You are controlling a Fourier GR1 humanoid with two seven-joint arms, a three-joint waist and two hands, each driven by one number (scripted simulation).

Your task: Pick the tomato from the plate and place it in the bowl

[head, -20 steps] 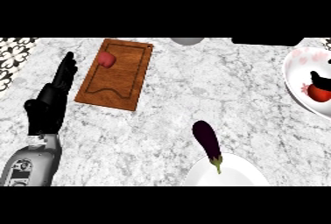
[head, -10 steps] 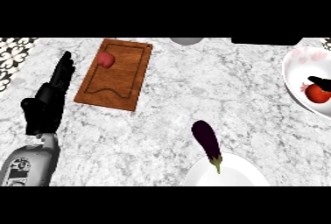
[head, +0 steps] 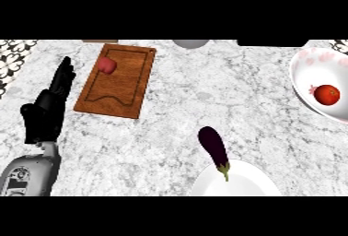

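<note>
We see the tomato (head: pixel 327 94) lying in the bowl (head: pixel 303 69); left hand (head: pixel 49 108) rests open, fingers straight, holding nothing; we judge the placing done.

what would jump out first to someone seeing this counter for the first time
Probably the red tomato sitting in the white bowl at the right edge. Next, the dark purple eggplant lying half on the white plate at the bottom, and the wooden cutting board upper left with a small red item on it. The left robot hand rests open beside the board.
</note>
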